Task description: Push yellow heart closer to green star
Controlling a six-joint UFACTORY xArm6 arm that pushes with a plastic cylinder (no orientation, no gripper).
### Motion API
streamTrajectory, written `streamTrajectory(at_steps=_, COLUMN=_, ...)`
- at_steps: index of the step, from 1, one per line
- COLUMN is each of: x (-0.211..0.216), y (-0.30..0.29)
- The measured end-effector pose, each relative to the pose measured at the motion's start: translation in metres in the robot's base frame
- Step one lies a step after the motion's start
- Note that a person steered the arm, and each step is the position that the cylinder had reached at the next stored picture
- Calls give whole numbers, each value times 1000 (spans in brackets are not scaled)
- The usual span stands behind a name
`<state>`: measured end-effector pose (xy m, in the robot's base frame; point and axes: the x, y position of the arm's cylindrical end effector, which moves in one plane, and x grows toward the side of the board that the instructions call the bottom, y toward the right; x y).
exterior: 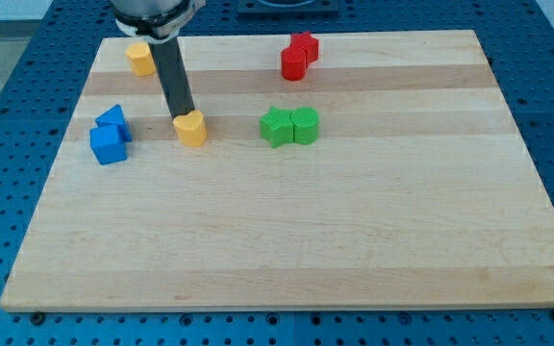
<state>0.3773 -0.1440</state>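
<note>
The yellow heart [191, 128] lies left of the board's middle. My tip [180, 119] touches its upper left side, the dark rod rising toward the view's top. The green star [276, 126] lies to the heart's right, about level with it, with a gap of bare board between them. A green round block [305, 125] touches the star's right side.
Two blue blocks [111, 135] sit together at the view's left. A yellow block [141, 59] lies near the top left edge. Two red blocks [299, 55] sit at the top middle. The wooden board [354, 231] rests on a blue perforated table.
</note>
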Motion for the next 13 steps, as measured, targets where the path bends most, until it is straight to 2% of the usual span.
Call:
streamTrajectory(at_steps=4, x=88, y=-7)
streamTrajectory(at_steps=5, x=97, y=-2)
streamTrajectory(at_steps=7, x=63, y=11)
streamTrajectory(at_steps=10, x=63, y=71)
streamTrajectory(at_steps=11, x=66, y=74)
streamTrajectory(at_steps=12, x=97, y=71)
streamTrajectory(at_steps=13, x=100, y=72)
